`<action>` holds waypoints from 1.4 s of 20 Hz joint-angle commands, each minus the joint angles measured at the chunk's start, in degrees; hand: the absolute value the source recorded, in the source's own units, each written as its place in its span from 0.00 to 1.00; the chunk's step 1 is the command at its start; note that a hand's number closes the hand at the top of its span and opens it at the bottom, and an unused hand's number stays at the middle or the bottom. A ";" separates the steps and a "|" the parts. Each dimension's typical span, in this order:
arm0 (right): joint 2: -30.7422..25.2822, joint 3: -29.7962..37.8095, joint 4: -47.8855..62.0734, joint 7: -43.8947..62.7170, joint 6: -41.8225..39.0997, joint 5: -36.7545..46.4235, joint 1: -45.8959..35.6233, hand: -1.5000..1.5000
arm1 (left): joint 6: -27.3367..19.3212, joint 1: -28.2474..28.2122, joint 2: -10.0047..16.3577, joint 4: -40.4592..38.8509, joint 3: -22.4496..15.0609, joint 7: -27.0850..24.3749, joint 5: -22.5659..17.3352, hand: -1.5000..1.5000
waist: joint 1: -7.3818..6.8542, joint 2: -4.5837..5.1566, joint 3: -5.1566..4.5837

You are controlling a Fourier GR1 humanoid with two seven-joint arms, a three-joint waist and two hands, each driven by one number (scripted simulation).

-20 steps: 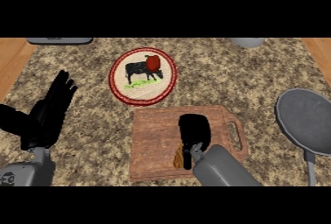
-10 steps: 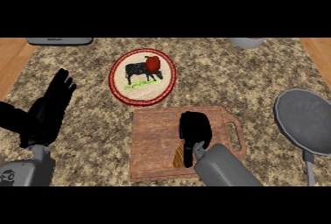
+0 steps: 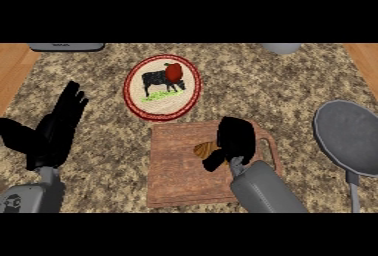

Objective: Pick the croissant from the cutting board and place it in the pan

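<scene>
The wooden cutting board [image 3: 181, 175] lies at the middle of the counter. My right hand [image 3: 236, 139] is over its upper right part, with fingers and thumb curled round the brown croissant [image 3: 205, 149]. Only the croissant's left end peeks out beside the palm. The grey pan [image 3: 347, 137] sits at the right edge, its handle [image 3: 354, 192] pointing toward me; it holds nothing. My left hand [image 3: 55, 131] rests open at the far left, fingers up, away from the board.
A round red-rimmed plate [image 3: 162, 87] with a cow picture and a red item lies just behind the board. A grey object [image 3: 66, 46] and a grey bowl-like thing [image 3: 280, 47] sit at the counter's back edge.
The right hand has curled round the croissant, which has shifted from the board's lower middle up toward its upper right with the hand. The left hand stays put.
</scene>
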State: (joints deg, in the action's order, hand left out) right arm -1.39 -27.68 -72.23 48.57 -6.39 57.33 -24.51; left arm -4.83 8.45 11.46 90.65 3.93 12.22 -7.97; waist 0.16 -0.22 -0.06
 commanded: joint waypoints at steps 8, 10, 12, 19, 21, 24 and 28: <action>-7.92 2.10 -14.72 13.13 -4.45 16.59 -10.01 1.00 | 0.62 0.63 0.86 1.25 1.09 2.48 -1.01 0.50 | 0.19 -0.29 0.02; -7.64 0.59 -19.82 14.37 -6.98 18.97 -8.56 1.00 | -0.92 1.13 -0.81 0.58 -0.58 1.84 1.04 0.50 | 0.43 -0.14 0.03; -6.77 1.07 -26.35 15.94 -12.84 18.73 -7.63 1.00 | -0.74 3.83 -0.80 -4.31 0.84 0.18 0.82 0.50 | 0.76 -0.04 0.01; -9.15 12.94 -26.87 11.90 -11.03 19.08 -8.89 1.00 | 1.92 1.57 1.07 -1.10 2.37 1.34 -1.06 0.50 | 0.08 0.14 0.05; -11.97 13.93 -32.66 10.18 -10.37 19.36 -2.92 1.00 | 1.57 1.75 1.51 -0.30 2.64 2.44 -0.77 0.50 | 0.41 0.07 0.07; -15.94 23.20 -26.76 5.02 -7.04 16.55 -5.44 1.00 | -0.01 1.69 0.07 0.39 1.27 0.73 1.41 0.50 | 0.08 0.25 0.08; -20.05 30.86 -28.24 -1.49 -3.66 11.62 -1.13 1.00 | -0.07 -1.19 -1.04 5.15 -0.37 3.75 1.22 0.50 | -0.22 0.14 0.11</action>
State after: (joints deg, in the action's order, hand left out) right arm -17.52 -4.44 -101.45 51.21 -13.02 72.44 -27.17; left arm -4.59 8.81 10.71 91.91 4.58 13.68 -7.09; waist 0.25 -0.07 0.01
